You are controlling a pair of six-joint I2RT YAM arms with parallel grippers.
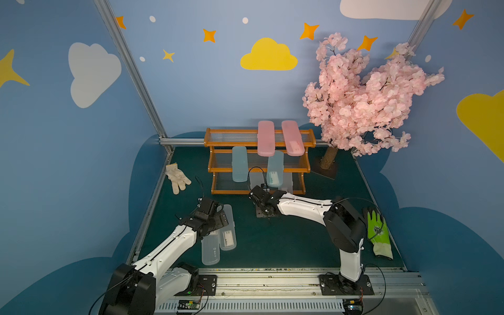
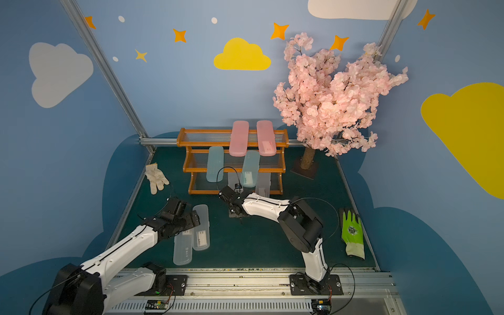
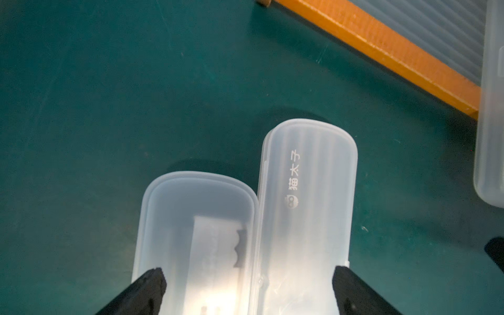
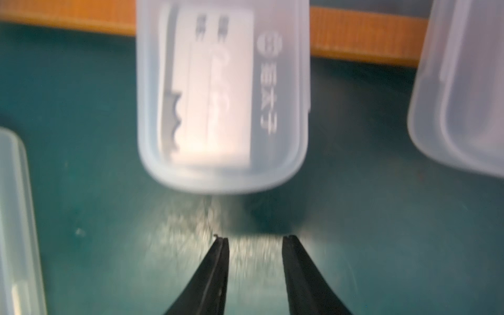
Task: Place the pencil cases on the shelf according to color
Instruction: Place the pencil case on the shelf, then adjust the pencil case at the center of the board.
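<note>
The sorting is looking about three-quarters done. On the shelf (image 1: 221, 170), two pink cases (image 1: 266, 138) are lying across the top tier and two blue cases (image 1: 239, 163) are sitting on the middle tier. Two clear cases (image 4: 223, 95) are resting on the bottom tier, their near ends jutting out past the front rail. Each colour is sitting on its own tier.

Two loose cases (image 1: 210, 251), also clear, are lying side by side and touching on the surface (image 1: 272, 240), well in front of the shelf. These are what is left, and by the pattern they are probably going onto the bottom tier with the other clear ones.

The left gripper (image 3: 246, 272) is hovering over that pair with its jaws standing wide apart. One finger is lying by the outer edge of each case, so both are sitting between the fingers; whether the fingers are touching plastic I cannot tell.

The right gripper (image 4: 255, 237) is pointing at the bottom tier from just in front of the shelf. Its jaws are standing a little apart with nothing between them. One clear case on that tier is lying straight ahead of its fingertips, near but not touching.
</note>
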